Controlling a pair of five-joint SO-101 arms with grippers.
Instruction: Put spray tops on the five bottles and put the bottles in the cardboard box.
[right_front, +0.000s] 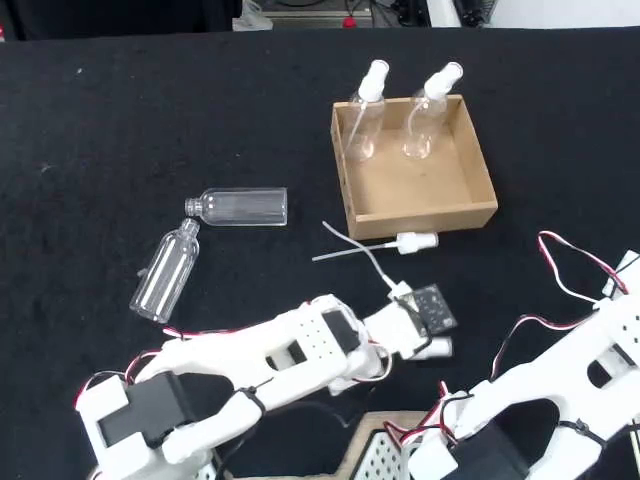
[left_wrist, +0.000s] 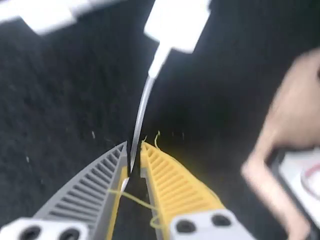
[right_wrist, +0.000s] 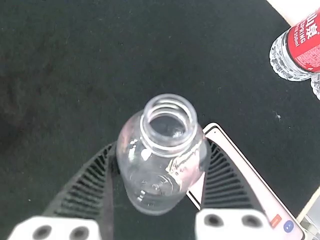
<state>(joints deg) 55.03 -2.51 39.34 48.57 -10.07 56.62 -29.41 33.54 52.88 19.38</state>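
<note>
Left gripper (left_wrist: 132, 147): fingers pinched tight on the thin dip tube (left_wrist: 141, 112) of a spray top (left_wrist: 176, 22). The white head lies past the fingertips, over the black table (left_wrist: 60, 100).

Right gripper (right_wrist: 162, 147): clamped on an uncapped bottle (right_wrist: 162, 160), which is upright with its mouth open and one finger on each side of its body. Its place relative to the cardboard box cannot be told.

High view: the left arm (right_front: 290, 355) is on the near side of the cardboard box (right_front: 420, 215), its tip close to the near wall. The right arm (right_front: 560, 385) is near-right of the box, farther off. A white sprayer (right_front: 415, 241) lies just before the box's near wall; I cannot tell if it is the pinched one.

Inside the box: a capped bottle (right_front: 365, 115) and a second capped bottle (right_front: 428, 110) lean on the far wall, heads above the rim.

Left of the box, well apart: a bare bottle (right_front: 243, 206) and a second bare bottle (right_front: 168, 272) lie flat, necks nearly meeting.
</note>
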